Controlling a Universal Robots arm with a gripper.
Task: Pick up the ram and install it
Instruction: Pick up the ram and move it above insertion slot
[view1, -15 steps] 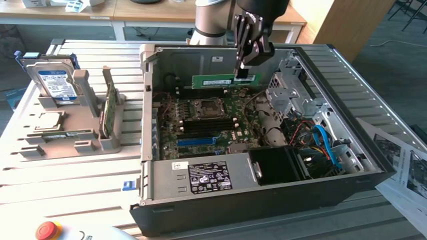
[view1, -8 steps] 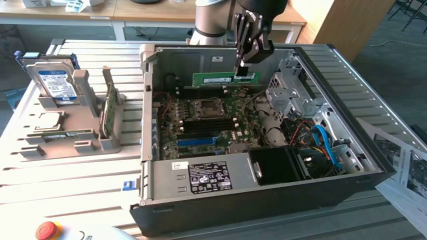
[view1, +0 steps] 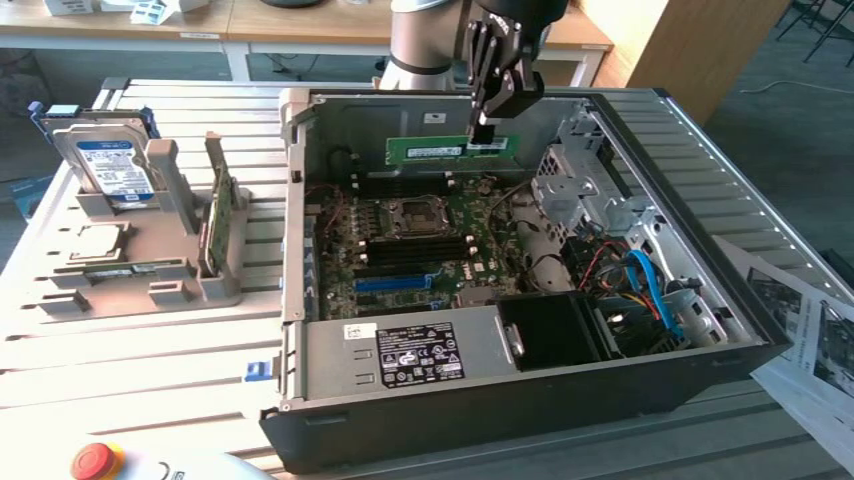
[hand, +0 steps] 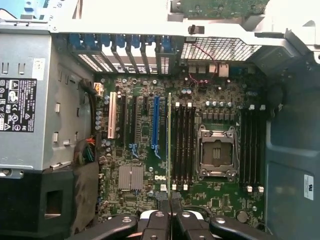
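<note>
Ram stick (view1: 441, 150) — upper centre of the exterior view, above the computer case (view1: 534, 420). My claw (view1: 485, 135), nearly closed, pinches one end. I judge it light, stiff, fragile — edges only.

The ram (view1: 427, 151) is matt circuit board; the case (view1: 400, 112), dull sheet metal.

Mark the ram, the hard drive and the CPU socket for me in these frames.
ram (view1: 430, 151), exterior view, on the white sticker on its green face.
hard drive (view1: 110, 165), exterior view, on its blue-white label.
CPU socket (hand: 216, 153), wrist view, on the middle of the socket.
</note>
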